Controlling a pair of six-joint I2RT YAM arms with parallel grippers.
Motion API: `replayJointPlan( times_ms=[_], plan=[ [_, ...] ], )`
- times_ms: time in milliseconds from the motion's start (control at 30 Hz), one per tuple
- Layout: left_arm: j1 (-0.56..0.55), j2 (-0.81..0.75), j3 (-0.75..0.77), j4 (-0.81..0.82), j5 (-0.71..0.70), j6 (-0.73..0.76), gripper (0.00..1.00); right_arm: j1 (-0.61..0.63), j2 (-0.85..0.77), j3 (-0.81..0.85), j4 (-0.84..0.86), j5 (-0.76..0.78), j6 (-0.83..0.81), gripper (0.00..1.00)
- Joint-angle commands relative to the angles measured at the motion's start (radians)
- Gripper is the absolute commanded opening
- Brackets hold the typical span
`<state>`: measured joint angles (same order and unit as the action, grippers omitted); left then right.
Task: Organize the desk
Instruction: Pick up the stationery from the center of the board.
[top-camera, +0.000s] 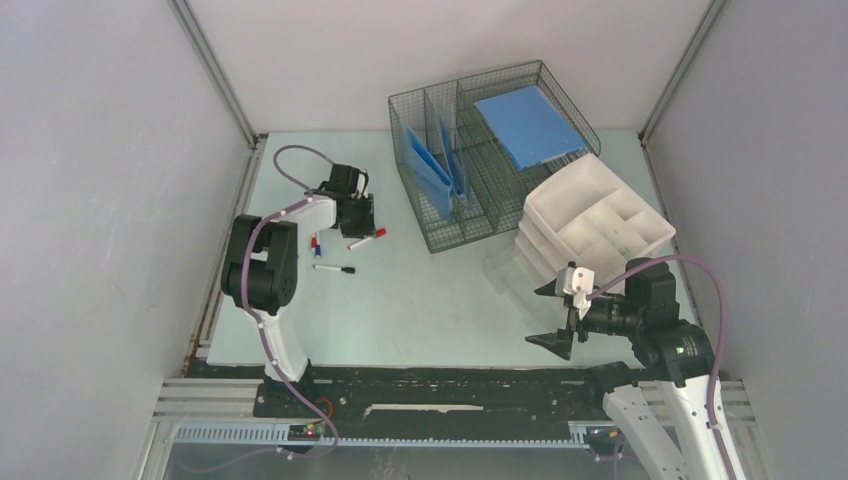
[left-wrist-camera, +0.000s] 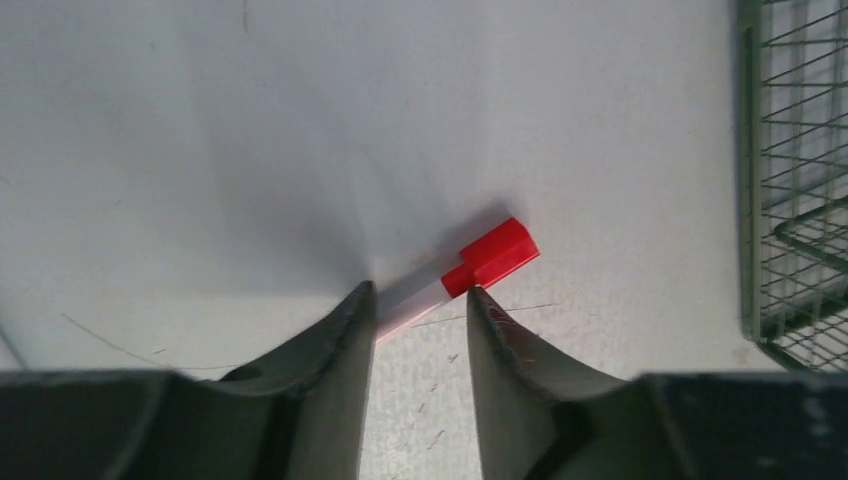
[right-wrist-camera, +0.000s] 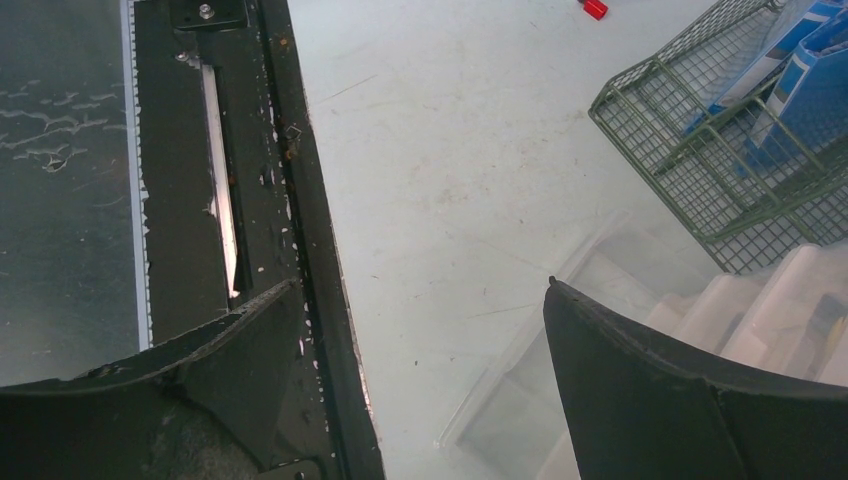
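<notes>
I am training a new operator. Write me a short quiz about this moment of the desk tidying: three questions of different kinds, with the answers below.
1. True or false: the right pincer holds a marker.
2. The marker between the fingers of the left pincer has a cap of which colour? A black, B red, C green.
3. Which stands nearer to the right pincer: the wire mesh organizer or the stack of white compartment trays?

Key
1. False: it is open and empty.
2. B.
3. The stack of white compartment trays.
</notes>
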<state>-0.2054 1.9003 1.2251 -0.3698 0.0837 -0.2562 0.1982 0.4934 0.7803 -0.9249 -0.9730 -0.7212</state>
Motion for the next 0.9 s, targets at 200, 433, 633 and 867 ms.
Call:
replayJointPlan(
  times_ms=[200, 433, 633, 867],
  plan=[
    [-0.037, -0.104, -0.181, -0.002, -0.095, -0.054, 0.37, 0.011, -0.005, -0.001, 0.01, -0.002, -0.02, 0.96],
    [-0.107, -0.142, -0.25, -0.03, -0.17, -0.084, 0.42, 0.012, -0.001, -0.002, 0.009, 0.0, -0.02, 0.96],
    [-0.146, -0.134, -0.206, -0.091, -0.236, -0.074, 0.27, 0.012, -0.001, -0.002, 0.008, -0.001, -0.021, 0.96],
    [-0.186, -0.141, -0.182, -0.129, -0.293, -0.059, 0.0, 0.008, -0.004, -0.002, 0.008, 0.002, -0.022, 0.96]
  ],
)
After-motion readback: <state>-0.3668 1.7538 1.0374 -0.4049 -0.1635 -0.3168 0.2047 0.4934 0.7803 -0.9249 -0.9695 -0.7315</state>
